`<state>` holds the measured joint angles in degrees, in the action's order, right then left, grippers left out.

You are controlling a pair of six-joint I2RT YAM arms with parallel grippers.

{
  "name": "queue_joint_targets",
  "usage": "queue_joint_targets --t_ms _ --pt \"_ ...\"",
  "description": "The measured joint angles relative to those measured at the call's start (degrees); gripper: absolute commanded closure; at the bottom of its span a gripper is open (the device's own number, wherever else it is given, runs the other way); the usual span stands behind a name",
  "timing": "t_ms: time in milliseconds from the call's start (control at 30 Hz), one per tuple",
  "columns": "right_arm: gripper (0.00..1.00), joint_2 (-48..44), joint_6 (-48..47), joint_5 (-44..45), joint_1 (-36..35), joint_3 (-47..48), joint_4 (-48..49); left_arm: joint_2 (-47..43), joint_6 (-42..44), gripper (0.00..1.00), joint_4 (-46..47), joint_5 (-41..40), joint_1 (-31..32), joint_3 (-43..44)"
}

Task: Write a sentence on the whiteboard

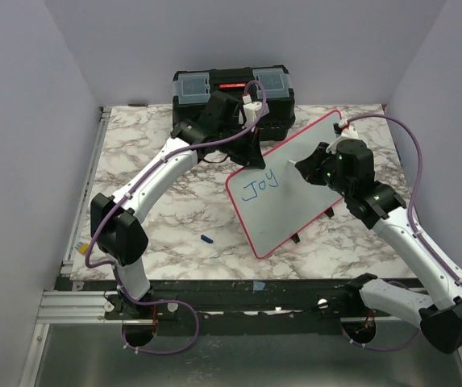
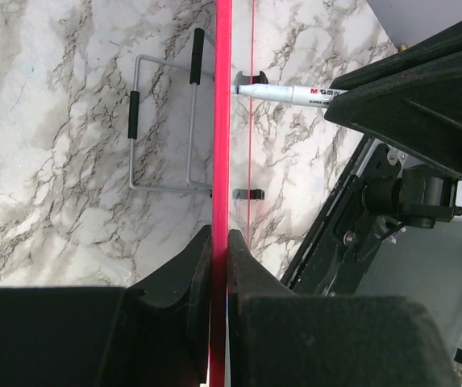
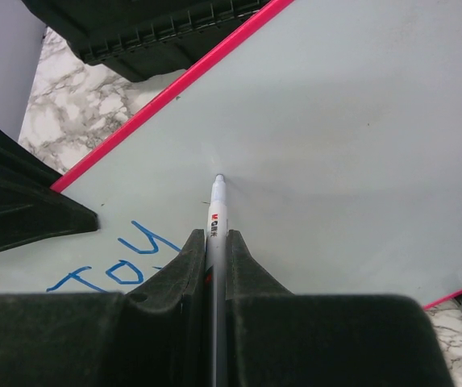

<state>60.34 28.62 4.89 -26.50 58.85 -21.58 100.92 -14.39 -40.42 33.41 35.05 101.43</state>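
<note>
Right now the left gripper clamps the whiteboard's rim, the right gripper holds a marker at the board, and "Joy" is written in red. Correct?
No: the "Joy" lettering is blue, as the right wrist view shows; only the whiteboard rim is red. The left gripper, right gripper and marker are as stated.

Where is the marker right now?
In the right wrist view, the marker sits in the right claw, tip at the whiteboard, right of the blue writing.

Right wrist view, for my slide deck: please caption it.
Right tool grips a marker, tip at the whiteboard, beside blue lettering.
</note>
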Motion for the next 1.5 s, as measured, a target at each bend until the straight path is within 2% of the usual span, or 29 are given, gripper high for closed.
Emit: queue_joint_targets --t_ms 1067,1500 --pt "0.99 1.5 -0.7 1.4 1.4 0.7 1.0 0.5 0.0 1.00 -2.1 -0.8 -0.1 1.0" --pt "0.99 -0.9 -0.2 -0.2 1.5 -3.0 1.4 0.5 0.0 1.00 -2.5 -0.6 0.0 1.2"
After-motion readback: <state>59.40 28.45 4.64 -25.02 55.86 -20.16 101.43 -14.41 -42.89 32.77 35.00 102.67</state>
